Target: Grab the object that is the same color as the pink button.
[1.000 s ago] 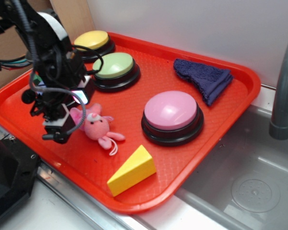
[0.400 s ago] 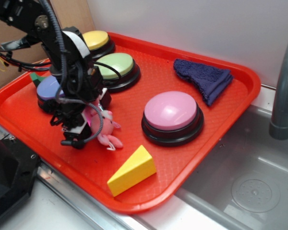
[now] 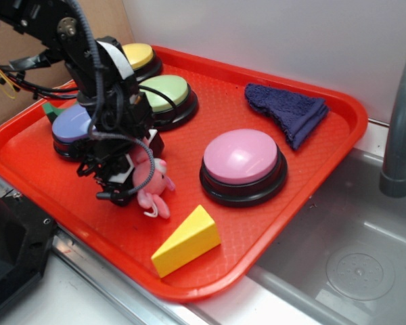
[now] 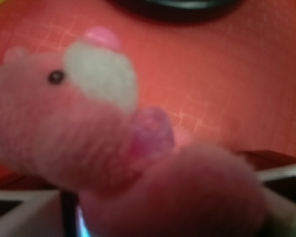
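The object, a small pink plush animal [image 3: 155,186] with a white face patch, lies on the red tray [image 3: 216,108] left of the pink button [image 3: 241,157]. My gripper [image 3: 132,179] is down over the plush's left side, and its jaws look spread to either side of it. The wrist view is filled by the blurred plush [image 4: 89,123], with white finger parts [image 4: 19,212] far apart at the bottom corners. The black base of the pink button [image 4: 177,6] shows at the top edge.
A yellow cheese wedge [image 3: 186,240] lies near the tray's front edge. A lavender button [image 3: 71,125], a green button [image 3: 164,93] and a yellow button [image 3: 139,55] stand behind my arm. A dark blue cloth [image 3: 287,112] lies at the back right. A sink [image 3: 352,264] and faucet [image 3: 399,135] are on the right.
My gripper has moved right and down onto the plush. The plush has shifted slightly right and turned, and the lavender button has come into view.
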